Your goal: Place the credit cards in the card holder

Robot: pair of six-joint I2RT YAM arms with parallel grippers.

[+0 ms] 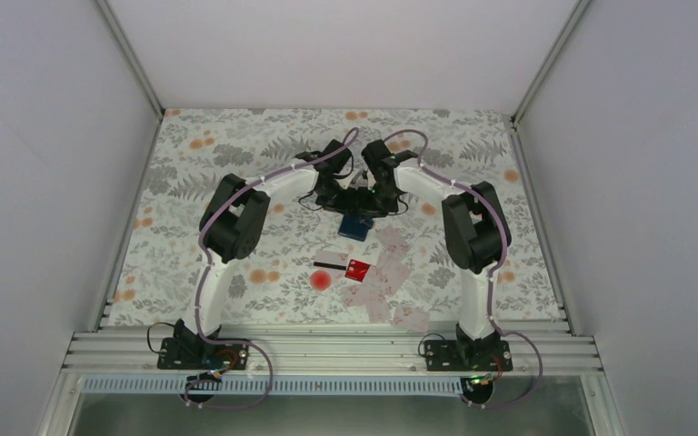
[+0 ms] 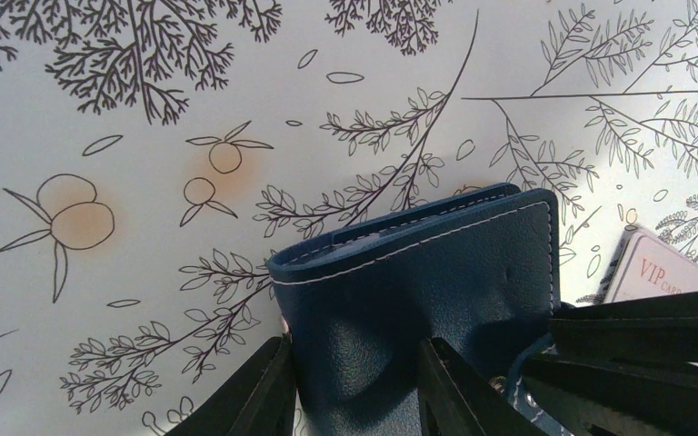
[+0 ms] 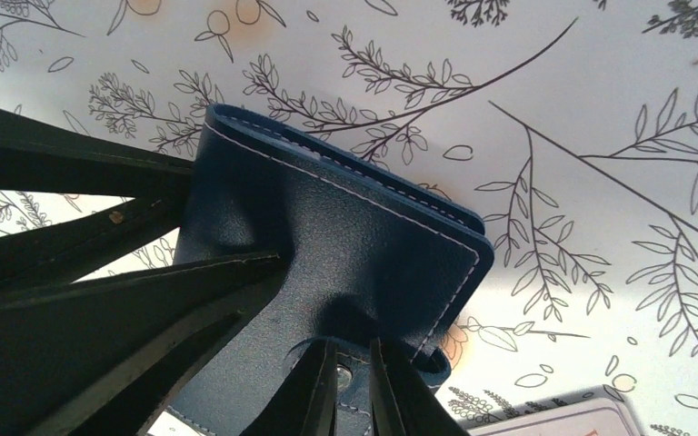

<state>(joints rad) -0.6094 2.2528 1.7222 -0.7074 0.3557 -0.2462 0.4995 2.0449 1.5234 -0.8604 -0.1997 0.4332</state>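
The dark blue card holder lies closed on the patterned table between both arms. My left gripper is shut across the holder's body, one finger at its left edge and the other on top of its face. My right gripper is pinched on the holder's snap tab, beside its metal stud. The credit cards lie in front of the holder: a white one with a black stripe, a red one and several pale pink ones. A "VIP" card shows at the right edge of the left wrist view.
The left arm's black fingers crowd the left of the right wrist view. The right arm's fingers fill the lower right of the left wrist view. White walls enclose the table; a metal rail runs along its near edge.
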